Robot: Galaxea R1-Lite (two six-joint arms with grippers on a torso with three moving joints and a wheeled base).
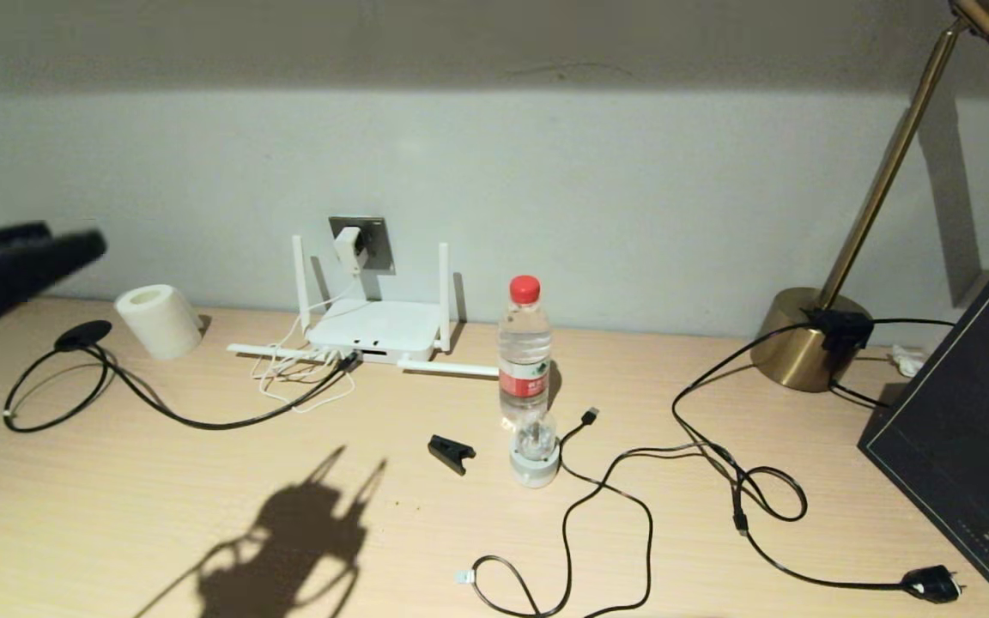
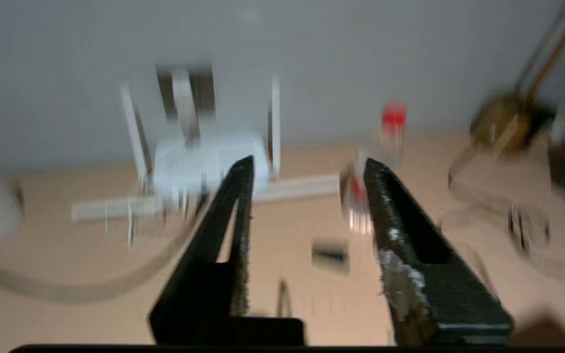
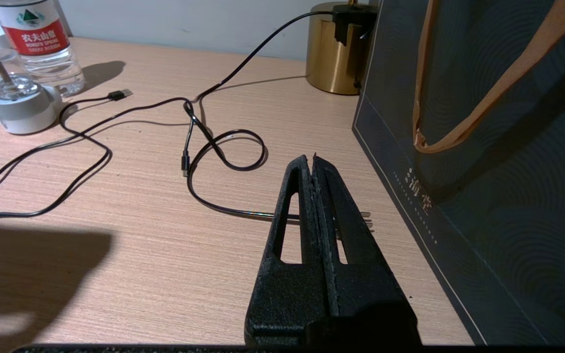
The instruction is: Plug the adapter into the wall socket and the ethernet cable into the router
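Nearest, the right gripper (image 3: 313,159) rests clenched and empty above the table (image 1: 203,515), while the left gripper (image 2: 307,166) hangs parted, grasping nothing. Beyond, the ethernet cable (image 1: 203,422) reaches the router (image 1: 374,330). Farthest, the adapter (image 1: 347,249) sits in the wall socket (image 1: 374,240).

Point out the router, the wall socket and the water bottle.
router (image 1: 379,330), head view, on its flat white top.
wall socket (image 1: 377,243), head view, on the grey plate beside the plugged-in adapter.
water bottle (image 1: 524,352), head view, on the clear body.
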